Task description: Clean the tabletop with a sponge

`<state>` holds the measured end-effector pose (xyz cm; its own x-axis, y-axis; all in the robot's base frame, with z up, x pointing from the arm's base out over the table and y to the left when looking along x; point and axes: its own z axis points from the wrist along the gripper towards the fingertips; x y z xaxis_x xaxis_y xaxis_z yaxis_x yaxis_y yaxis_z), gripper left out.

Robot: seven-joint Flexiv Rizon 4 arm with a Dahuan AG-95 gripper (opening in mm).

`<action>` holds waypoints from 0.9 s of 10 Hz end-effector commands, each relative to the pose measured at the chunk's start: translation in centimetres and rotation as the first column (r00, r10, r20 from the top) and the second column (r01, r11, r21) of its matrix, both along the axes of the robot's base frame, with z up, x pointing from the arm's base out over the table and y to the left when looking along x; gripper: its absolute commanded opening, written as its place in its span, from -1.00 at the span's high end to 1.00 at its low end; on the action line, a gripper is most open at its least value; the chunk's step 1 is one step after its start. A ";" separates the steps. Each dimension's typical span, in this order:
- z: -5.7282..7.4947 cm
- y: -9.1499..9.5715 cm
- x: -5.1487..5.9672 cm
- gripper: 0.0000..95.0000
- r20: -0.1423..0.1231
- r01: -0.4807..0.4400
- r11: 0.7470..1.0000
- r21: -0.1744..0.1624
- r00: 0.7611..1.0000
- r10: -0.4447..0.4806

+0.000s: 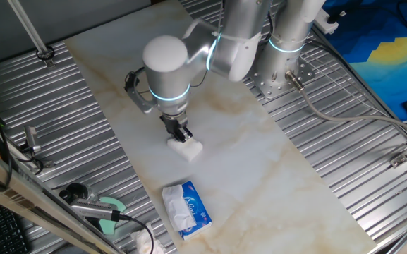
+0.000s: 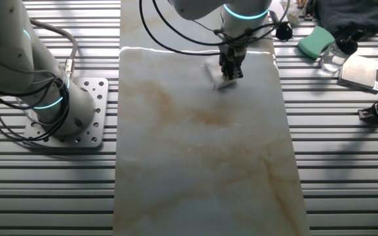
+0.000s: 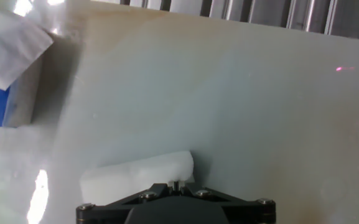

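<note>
My gripper (image 1: pixel 183 134) grips the white sponge (image 1: pixel 187 147), pressed on the marble surface (image 1: pixel 259 162); wiping seems underway, with most of the slab likely left.

My white sponge (image 1: pixel 186 147) (soft, edges a little rumpled) sits pressed flat on the glossy tabletop (image 1: pixel 259 169), a long white marble-look slab with faint tan veins, near its middle width.

ribbed grey metal bench (image 1: pixel 351 134)
</note>
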<state>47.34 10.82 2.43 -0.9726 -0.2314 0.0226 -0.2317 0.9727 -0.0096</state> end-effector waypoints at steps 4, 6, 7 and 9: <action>0.2 -0.1 0.0 1.00 -0.031 0.006 1.000 -0.020 1.000 -0.006; 0.4 -0.2 0.1 1.00 -0.043 0.008 0.999 -0.031 0.999 -0.010; 0.4 -0.2 0.1 1.00 -0.049 0.007 0.999 -0.042 0.999 -0.010; 0.4 -0.2 0.1 1.00 -0.059 0.005 0.998 -0.055 0.998 -0.008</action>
